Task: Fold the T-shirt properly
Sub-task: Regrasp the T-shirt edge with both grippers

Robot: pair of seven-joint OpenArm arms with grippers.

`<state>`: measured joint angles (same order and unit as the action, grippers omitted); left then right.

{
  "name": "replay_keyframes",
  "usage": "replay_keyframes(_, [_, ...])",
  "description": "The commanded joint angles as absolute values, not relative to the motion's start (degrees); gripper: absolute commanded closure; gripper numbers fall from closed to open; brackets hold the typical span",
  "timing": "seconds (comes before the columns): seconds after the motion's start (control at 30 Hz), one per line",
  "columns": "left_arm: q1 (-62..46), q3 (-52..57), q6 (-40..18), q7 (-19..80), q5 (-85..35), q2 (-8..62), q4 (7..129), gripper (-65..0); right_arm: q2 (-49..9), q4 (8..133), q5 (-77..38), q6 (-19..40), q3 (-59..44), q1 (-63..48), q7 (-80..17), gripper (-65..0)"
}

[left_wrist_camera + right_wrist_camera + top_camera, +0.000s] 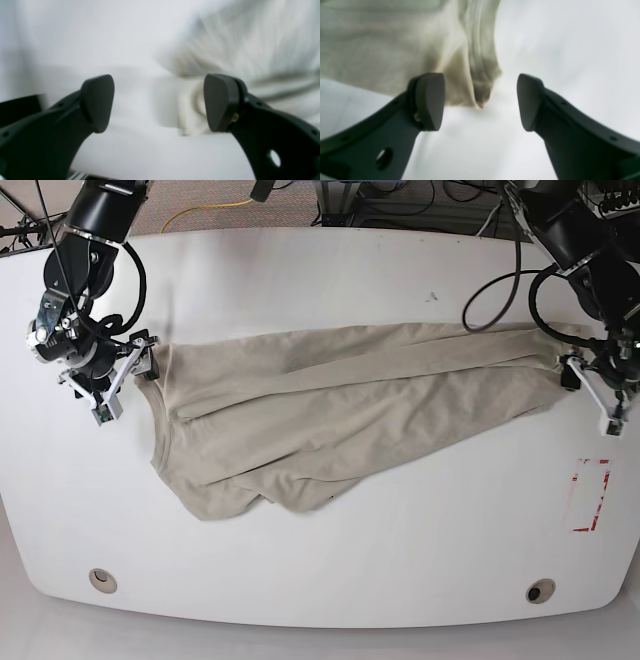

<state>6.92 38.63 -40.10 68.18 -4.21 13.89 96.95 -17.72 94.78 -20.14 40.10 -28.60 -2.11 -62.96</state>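
Note:
The khaki-beige T-shirt (340, 410) lies wrinkled and spread sideways across the white table (350, 570). My right gripper (143, 366) is at the shirt's left end in the base view. It is open in the right wrist view (480, 102), with a bunched cloth corner (475, 82) on the table below seen between its fingers, nearer the left one. My left gripper (568, 375) is at the shirt's right end. It is open in the left wrist view (158, 105), with a fold of cloth (192, 112) beside its right finger (220, 102). Both wrist views are blurred.
A red-outlined rectangle (590, 495) is marked on the table at the right. Two round holes (100, 580) (540, 590) sit near the front edge. Cables and stands (400, 200) lie behind the table's far edge.

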Motion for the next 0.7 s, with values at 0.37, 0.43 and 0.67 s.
replay_keyframes(0.37, [-3.21,40.40,-40.00,63.69,-11.12,14.46,98.95,-51.9,-16.22,95.43,-20.62,40.00,-30.29,-2.59,-61.58,-41.2])
replay_keyframes(0.43, [-4.53,40.40,-40.00,61.41,-11.03,12.88,98.68,-51.9,-15.08,94.02,-20.09,40.00,-30.29,-2.42,-61.58,-41.4])
replay_keyframes(0.67, [-7.34,40.40,-40.00,56.92,-10.77,11.47,96.84,-51.8,-14.37,86.11,-20.62,40.00,-30.29,0.31,-59.91,-41.1])
